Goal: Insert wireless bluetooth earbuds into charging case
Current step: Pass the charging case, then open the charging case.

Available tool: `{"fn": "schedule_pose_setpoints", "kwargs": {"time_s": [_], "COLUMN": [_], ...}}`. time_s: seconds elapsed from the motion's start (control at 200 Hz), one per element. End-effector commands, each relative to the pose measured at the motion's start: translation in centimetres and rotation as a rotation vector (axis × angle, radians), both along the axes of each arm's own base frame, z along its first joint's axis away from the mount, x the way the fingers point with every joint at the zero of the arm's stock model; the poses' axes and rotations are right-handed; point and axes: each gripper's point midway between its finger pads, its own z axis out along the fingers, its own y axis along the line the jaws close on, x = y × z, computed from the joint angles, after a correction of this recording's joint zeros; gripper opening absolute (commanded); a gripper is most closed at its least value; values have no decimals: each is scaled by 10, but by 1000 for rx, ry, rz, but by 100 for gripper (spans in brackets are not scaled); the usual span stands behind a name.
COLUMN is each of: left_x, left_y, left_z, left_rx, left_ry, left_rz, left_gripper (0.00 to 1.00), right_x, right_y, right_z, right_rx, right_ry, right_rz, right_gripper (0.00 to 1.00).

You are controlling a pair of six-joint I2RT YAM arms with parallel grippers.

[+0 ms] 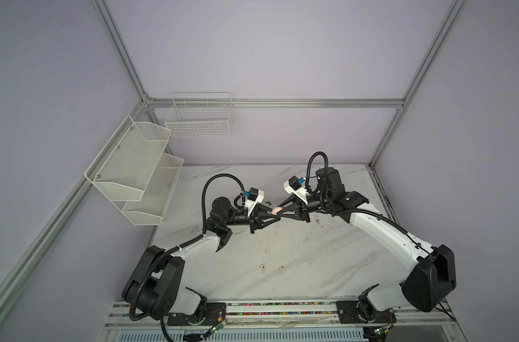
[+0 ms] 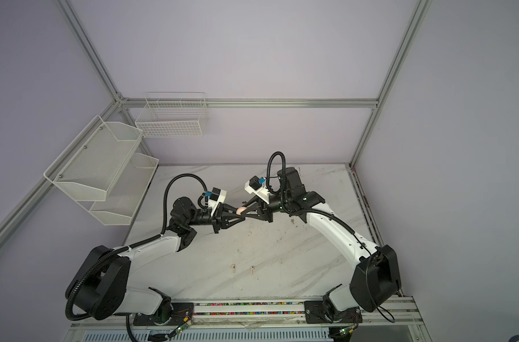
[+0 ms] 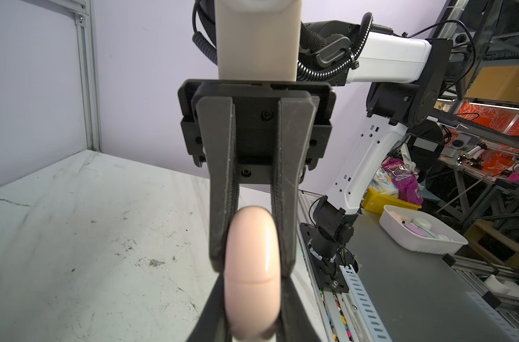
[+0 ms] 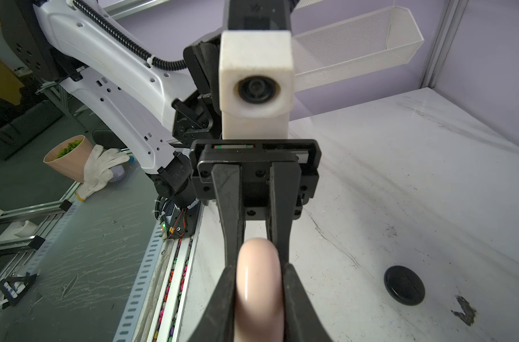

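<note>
Twin overhead views of table [image 1: 311,251]; close wrist views (mutually head-on)

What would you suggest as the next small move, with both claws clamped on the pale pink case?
Probably pull the claws gently apart to open it: the left claw and right claw each grip one end of the shut charging case above the table, its seam between their tips, while two pale earbuds lie loose near the front edge.

Soft, even light, faint shadows.
Wrist views bow at the edges; nearest fingers [image 3: 208,315] blur; glare streak on the charging case [image 4: 256,284].
</note>
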Motion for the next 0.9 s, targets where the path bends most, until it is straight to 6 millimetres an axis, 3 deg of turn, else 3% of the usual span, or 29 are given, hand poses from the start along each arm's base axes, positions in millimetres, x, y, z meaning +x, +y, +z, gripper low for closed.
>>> {"fn": "schedule_pose_setpoints", "kwargs": {"time_s": [0.0, 0.105, 0.17, 0.235, 0.38, 0.45, 0.745, 0.895], "left_x": [-5, -3, -3, -2, -5, -6, -11, -12], "left_y": [-1, -1, -2, -2, -2, -2, -1, 1], "left_z": [16, 15, 15, 14, 13, 13, 11, 10], "left_rx": [-23, -19, -12, -3, 5, 14, 19, 18], "left_ry": [-60, -61, -61, -57, -50, -49, -58, -59], "left_rz": [-19, -15, -17, -20, -29, -37, -58, -49], "left_gripper": [15, 13, 6, 0, 0, 0, 0, 0], "right_x": [-3, -3, -3, -2, 7, 20, 50, 48], "right_y": [-1, -1, -1, -1, -6, -13, -28, -24], "right_z": [9, 6, 5, 5, 10, 7, -4, 22], "right_rx": [31, 26, 28, 30, -23, -82, -262, -210], "right_ry": [-39, -26, -23, -15, -86, -159, -259, -285], "right_rz": [6, 6, 3, 0, -73, -148, -275, -264], "right_gripper": [0, 0, 0, 14, 46, 56, 56, 62]}}
